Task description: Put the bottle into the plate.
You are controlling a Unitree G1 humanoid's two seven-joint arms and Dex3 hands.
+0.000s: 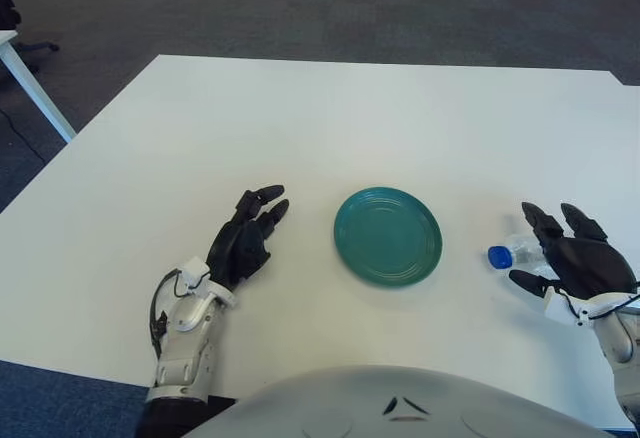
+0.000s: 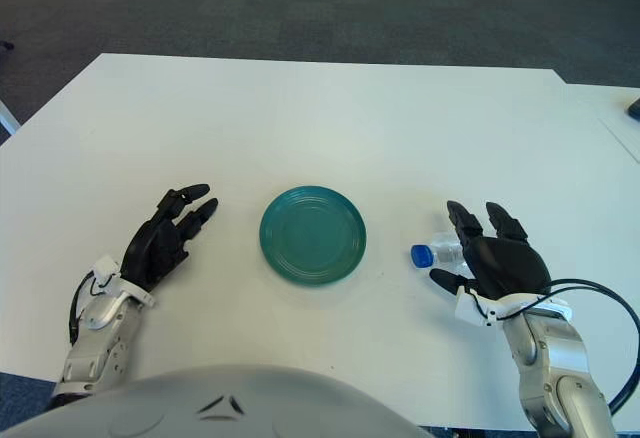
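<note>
A small clear bottle (image 1: 512, 252) with a blue cap lies on its side on the white table, right of the green plate (image 1: 387, 235), with its cap pointing toward the plate. My right hand (image 1: 548, 248) sits over the bottle's far end. Its fingers are spread above the bottle and its thumb is below; they are not closed on it. The hand hides part of the bottle's body. The plate has nothing in it. My left hand (image 1: 250, 236) shows left of the plate, fingers relaxed and holding nothing.
The white table (image 1: 330, 118) stretches far beyond the plate. Dark carpet surrounds it. A white table leg (image 1: 35, 88) slants at the far left. A black cable (image 2: 600, 298) loops off my right wrist.
</note>
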